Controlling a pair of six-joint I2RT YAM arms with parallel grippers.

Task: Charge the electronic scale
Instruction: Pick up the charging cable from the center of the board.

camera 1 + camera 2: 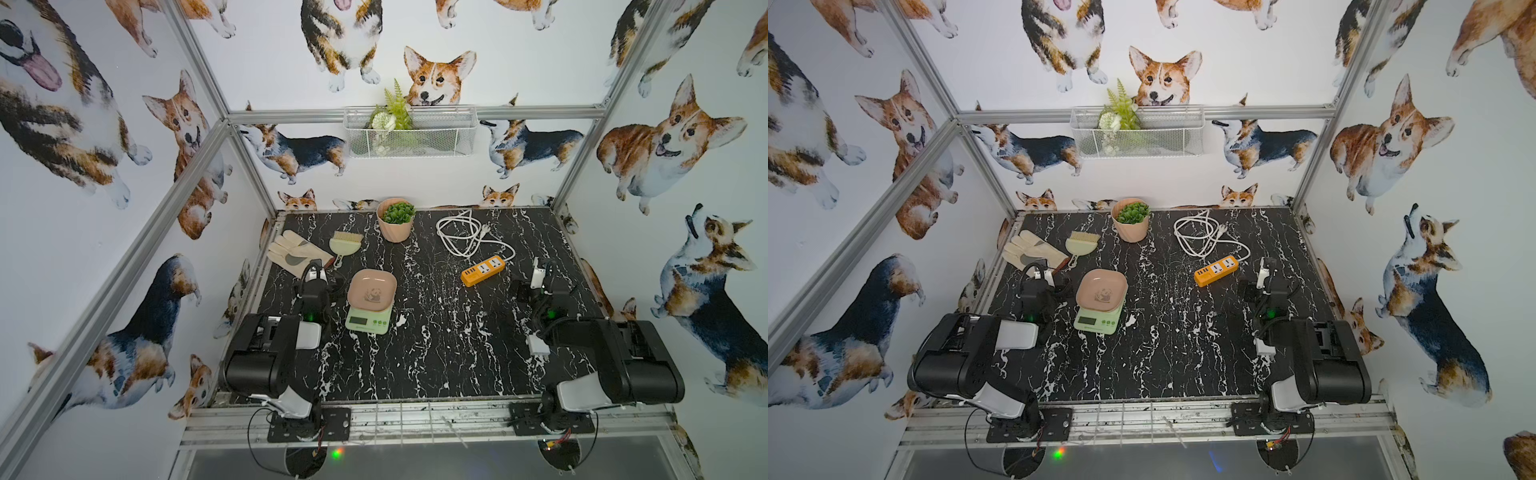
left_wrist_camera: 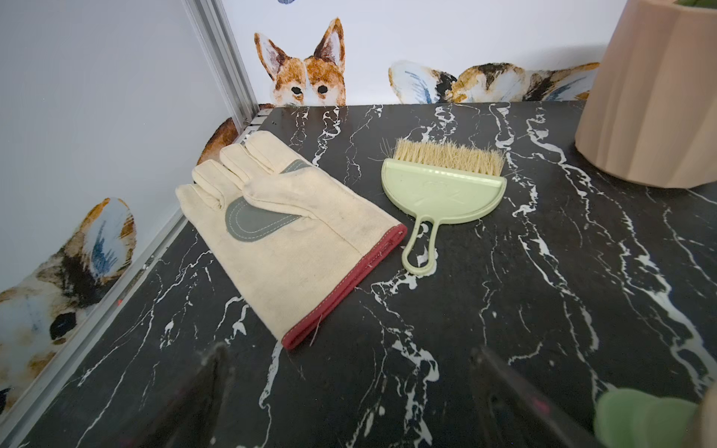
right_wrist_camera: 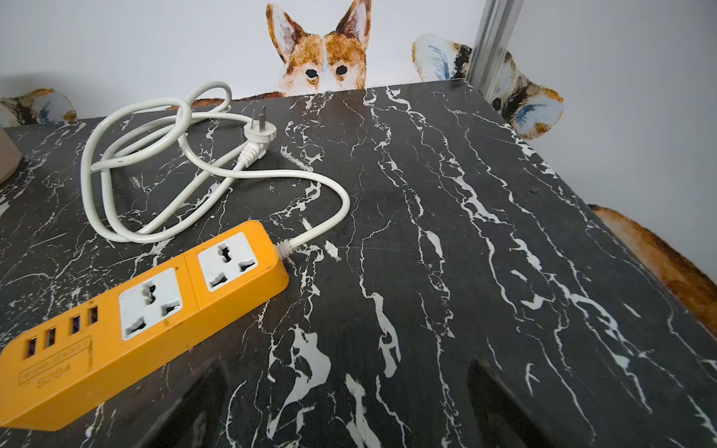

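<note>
Reach favours our left gripper (image 1: 315,269), spread and empty just beside the electronic scale (image 1: 368,320); our right gripper (image 1: 540,271), also spread, nears the power strip (image 1: 483,271).

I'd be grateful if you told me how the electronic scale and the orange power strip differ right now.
The electronic scale is pale green, square, with a pink dish on top; the power strip is orange, long and flat. The power strip trails a white cord; no cable shows on the electronic scale. Both rest untouched on the black marble table.
</note>
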